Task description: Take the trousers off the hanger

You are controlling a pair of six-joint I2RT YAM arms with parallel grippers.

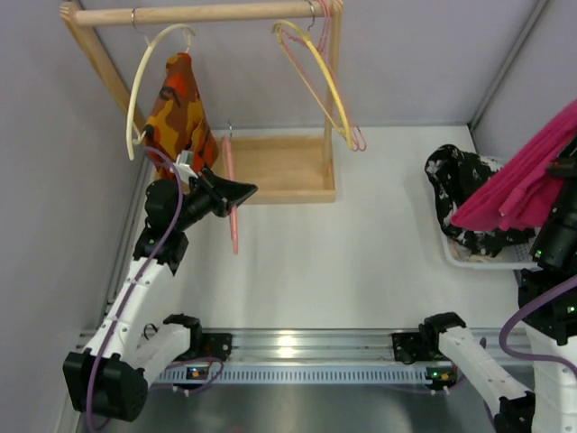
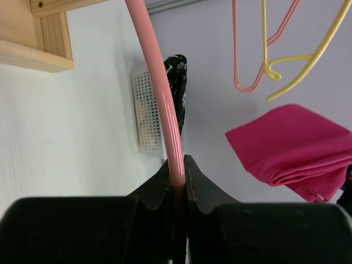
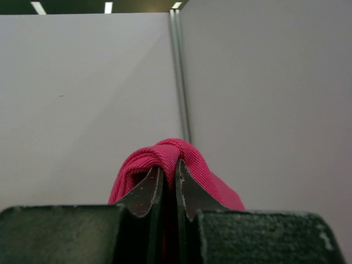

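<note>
Right gripper [image 3: 169, 170] pinches trousers [image 3: 165, 151] fold; left gripper [image 2: 177, 163] clamps hanger [image 2: 159, 82], seemingly apart.

rack [image 1: 279, 167]: we see it upper left of the frame.
hanger [image 1: 234, 230]: we find it beside the rack's base, left of centre.
trousers [image 1: 527, 180]: far right, above the basket [image 1: 462, 258].

Bright even overhd light, glare on rail [image 1: 287, 345], soft shadows, wrist-cam foregrnd blurred.

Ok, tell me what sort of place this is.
Probably a robot lab cell staged for clothes handling, not a home: plain grey partition walls, a small wooden rack with hangers on a white table, and two arms on a metal rail.
</note>
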